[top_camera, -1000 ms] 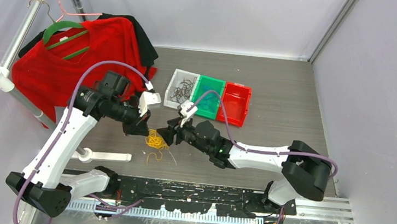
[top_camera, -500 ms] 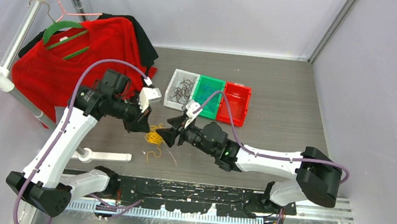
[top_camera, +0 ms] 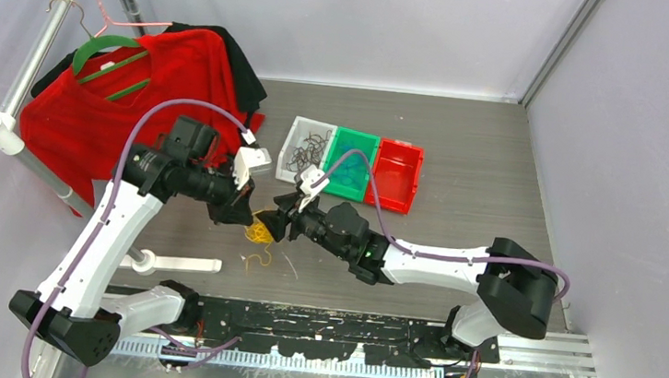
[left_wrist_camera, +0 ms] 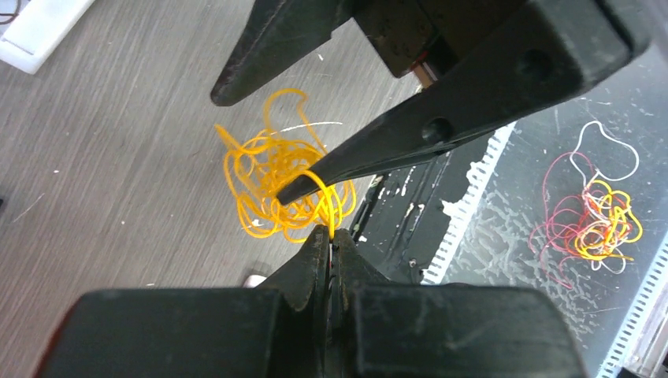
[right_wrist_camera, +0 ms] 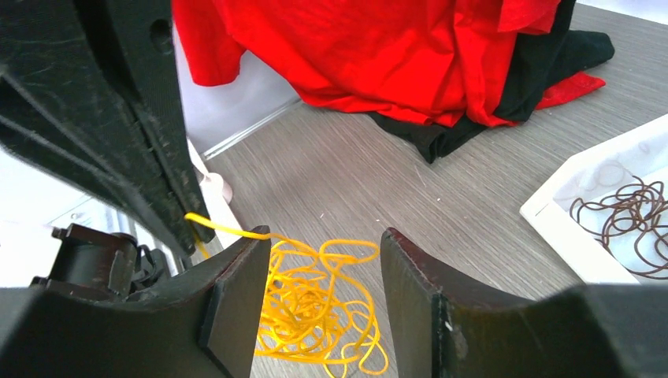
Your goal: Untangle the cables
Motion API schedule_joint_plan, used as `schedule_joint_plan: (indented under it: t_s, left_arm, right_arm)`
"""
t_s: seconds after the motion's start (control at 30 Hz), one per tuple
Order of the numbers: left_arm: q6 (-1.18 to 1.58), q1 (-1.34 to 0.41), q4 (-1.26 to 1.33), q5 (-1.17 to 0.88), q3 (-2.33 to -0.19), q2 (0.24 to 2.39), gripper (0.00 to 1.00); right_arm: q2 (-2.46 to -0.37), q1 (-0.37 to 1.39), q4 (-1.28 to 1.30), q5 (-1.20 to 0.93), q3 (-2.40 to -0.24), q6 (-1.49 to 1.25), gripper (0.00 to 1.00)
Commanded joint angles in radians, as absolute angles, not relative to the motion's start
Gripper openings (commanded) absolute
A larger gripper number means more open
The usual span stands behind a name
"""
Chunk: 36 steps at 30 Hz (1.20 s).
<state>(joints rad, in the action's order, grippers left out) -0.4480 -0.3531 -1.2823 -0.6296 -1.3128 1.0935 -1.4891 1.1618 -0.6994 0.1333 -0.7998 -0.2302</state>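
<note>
Here, the yellow-orange cable tangle (top_camera: pixel 259 232) is held above the grey wood-grain table (top_camera: pixel 481 166), just in front of the two arms and between their tips. The left gripper (top_camera: pixel 239 216) is seen from its own wrist camera with its jaws pressed together, and a single strand of the yellow-orange cable tangle (left_wrist_camera: pixel 272 185) is pinched at the very tips of the left gripper (left_wrist_camera: pixel 331 236). The right gripper (top_camera: pixel 274 225) is held with its jaws apart, nothing being clamped. In the left wrist view one finger is set into the knot and the other is raised above its far side. From the right wrist camera the loops (right_wrist_camera: pixel 315 315) are seen hanging in the air between the spread fingers (right_wrist_camera: pixel 236 307), while one taut strand is drawn up and to the left to the closed left gripper (right_wrist_camera: pixel 189 224). A loose yellow end (top_camera: pixel 259 258) is trailed toward the near edge of the table. Behind the right gripper a white bin (top_camera: pixel 289 148) with dark brown cords (top_camera: pixel 309 149), a green bin (top_camera: pixel 357 138) and a red bin (top_camera: pixel 416 174) are set side by side. A red garment (top_camera: pixel 88 119) is hung on a green hanger (top_camera: pixel 104 45) at the far left, over a black one (top_camera: pixel 245 74). A second small bundle of red, white and yellow cords (left_wrist_camera: pixel 591 220) is seen on the dark base plate (left_wrist_camera: pixel 410 228) near the arm mounts.
</note>
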Motion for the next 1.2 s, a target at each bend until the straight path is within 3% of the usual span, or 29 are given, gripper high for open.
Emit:
schedule_joint_plan:
  t_s: [0.0,0.37,0.53,0.9,1.03,1.17]
  left_arm:
    - [-0.462,-0.349,-1.337,-0.716,-1.364,1.096,0.00]
    - [-0.478,-0.350,-1.368,-0.784,-1.403,1.115,0.00]
    - [-0.494,-0.351,-1.401,-0.816,-1.442,1.125,0.00]
    - [-0.542,-0.351,-1.473,-0.845,-1.461,1.120,0.00]
    - [-0.516,-0.350,-1.422,-0.769,-1.442,1.107,0.00]
    - [-0.475,-0.350,-1.331,-0.630,-1.405,1.080,0.00]
  right_arm:
    - [-1.509,1.181,-0.793,0.222,-0.872,-0.182,0.58]
    - [-1.663,1.215,-0.847,0.265,-0.953,-0.174,0.59]
    - [-1.706,1.215,-0.854,0.352,-0.959,-0.168,0.54]
    - [-1.633,1.213,-0.886,0.541,-0.897,-0.096,0.22]
    - [-1.567,1.210,-0.835,0.570,-0.872,-0.066,0.04]
    - [-1.502,1.205,-0.764,0.614,-0.855,-0.051,0.01]
